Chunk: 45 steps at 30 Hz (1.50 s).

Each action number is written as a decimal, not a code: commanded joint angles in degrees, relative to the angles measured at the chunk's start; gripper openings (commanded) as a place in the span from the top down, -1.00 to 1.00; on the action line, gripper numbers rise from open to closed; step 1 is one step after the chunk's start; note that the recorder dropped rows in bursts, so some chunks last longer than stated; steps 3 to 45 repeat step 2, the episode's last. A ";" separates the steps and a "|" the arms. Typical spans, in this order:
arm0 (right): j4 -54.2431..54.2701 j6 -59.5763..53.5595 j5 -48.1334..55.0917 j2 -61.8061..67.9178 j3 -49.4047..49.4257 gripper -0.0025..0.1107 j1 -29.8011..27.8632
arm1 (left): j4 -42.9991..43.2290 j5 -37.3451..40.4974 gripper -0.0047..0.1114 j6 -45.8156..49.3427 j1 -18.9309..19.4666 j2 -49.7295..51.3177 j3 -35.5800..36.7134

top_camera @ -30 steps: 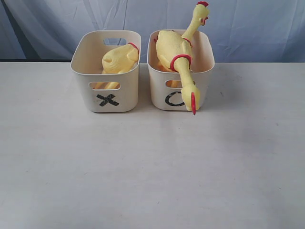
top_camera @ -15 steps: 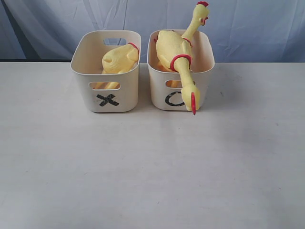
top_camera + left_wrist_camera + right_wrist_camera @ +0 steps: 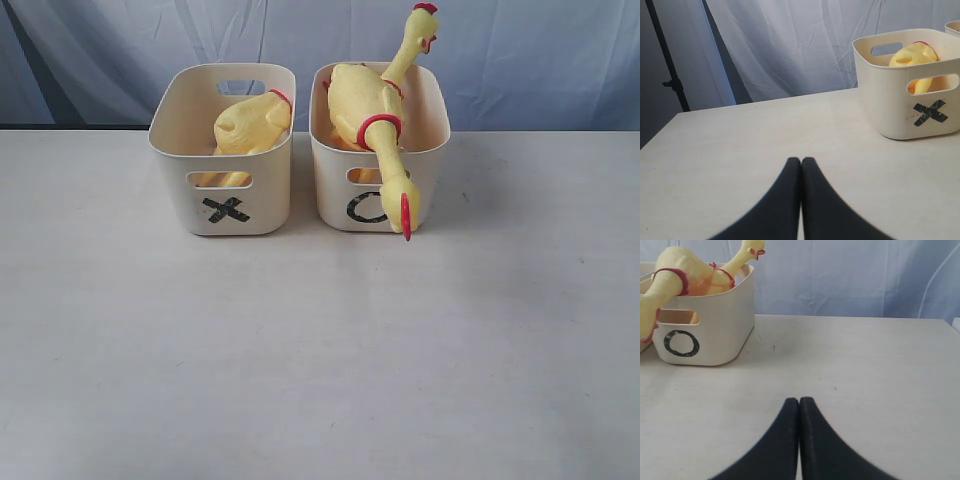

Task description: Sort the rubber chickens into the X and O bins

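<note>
1. Both pincers are closed on nothing. The left gripper (image 3: 801,162) and the right gripper (image 3: 799,401) each show black fingers pressed tip to tip, high over the bare table (image 3: 320,360) and well apart from the tubs.
2. First risk, as I judge it: the draped chicken (image 3: 352,100) hangs its neck over the front rim of the O bin (image 3: 330,200), with its head outside and covering part of the mark. A nudge to the tub could let that hanging weight pull it out.
3. Second risk: the upright chicken (image 3: 412,40) pokes its neck above the back rim (the tallest thing in the frame). An arm passing over could snag it and tip the tub.
4. Tubs: two, in the upper middle of the exterior frame, with the X bin (image 3: 270,205) on the left and the O bin on the right. They are close together; I cannot tell whether they touch.
5. Chickens: three visible.
   - Two are in the O bin.
   - One headless body piece (image 3: 248,125) is in the X bin.
   - Yellow behind the X bin's slot handle may be that piece or another.
6. Red rings (image 3: 382,122): three, one per chicken.
7. None lies loose on the table.
</note>
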 commanded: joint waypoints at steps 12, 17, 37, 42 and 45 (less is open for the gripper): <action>-0.06 -0.19 -0.34 -0.35 0.47 0.96 0.13 | -0.35 -0.38 0.92 -0.37 0.32 -0.30 0.13; -0.06 -0.19 -0.34 -0.35 0.47 0.96 0.13 | -0.35 -0.38 0.92 -0.37 0.32 -0.30 0.13; -0.06 -0.19 -0.34 -0.35 0.47 0.96 0.13 | -0.35 -0.38 0.92 -0.37 0.32 -0.30 0.13; -0.06 -0.19 -0.34 -0.35 0.47 0.96 0.13 | -0.35 -0.38 0.92 -0.37 0.32 -0.30 0.13; -0.06 -0.19 -0.34 -0.35 0.47 0.96 0.13 | -0.35 -0.38 0.92 -0.37 0.32 -0.30 0.13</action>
